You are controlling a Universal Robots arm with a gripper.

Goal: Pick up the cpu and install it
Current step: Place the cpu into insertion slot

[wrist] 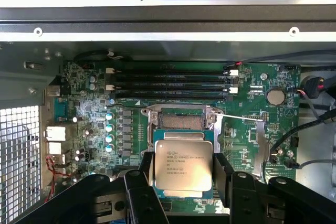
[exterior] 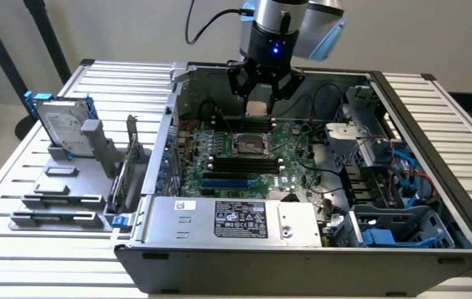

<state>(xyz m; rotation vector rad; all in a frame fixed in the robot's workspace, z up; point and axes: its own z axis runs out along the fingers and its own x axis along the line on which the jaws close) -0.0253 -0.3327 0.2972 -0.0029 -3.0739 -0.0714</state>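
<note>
We see the gripper [exterior: 258, 103] inside the open case [exterior: 302, 265], above the motherboard [exterior: 290, 140]. Its two dark fingers [wrist: 146, 170] press on opposite edges of the cpu [wrist: 182, 166] and pinch it between them. The chip is held flat, with its silver top and printed markings facing the wrist camera.

In the exterior view the cpu hangs above the board, at the far side of the socket [exterior: 251, 145] and apart from it. In the wrist view the socket's metal frame sits just beyond the chip, and the chip overlaps the frame's near edge. How high the cpu stands over the socket is hard to judge from these angles – it appears raised, not seated.

Around the socket:
- Memory sticks [wrist: 173, 80] lie in parallel black slots on both sides of it.
- A round coin battery [wrist: 275, 96] sits on the board near the sticks' end.
- A power supply [exterior: 236, 218] with a black label fills the near end of the case.

Outside the case, towards the exterior view's left, a hard drive [exterior: 63, 128] stands upright in a blue frame on grey holder blocks [exterior: 57, 187] – well apart from the gripper. All of this rests on a slatted table [exterior: 20, 156].
</note>
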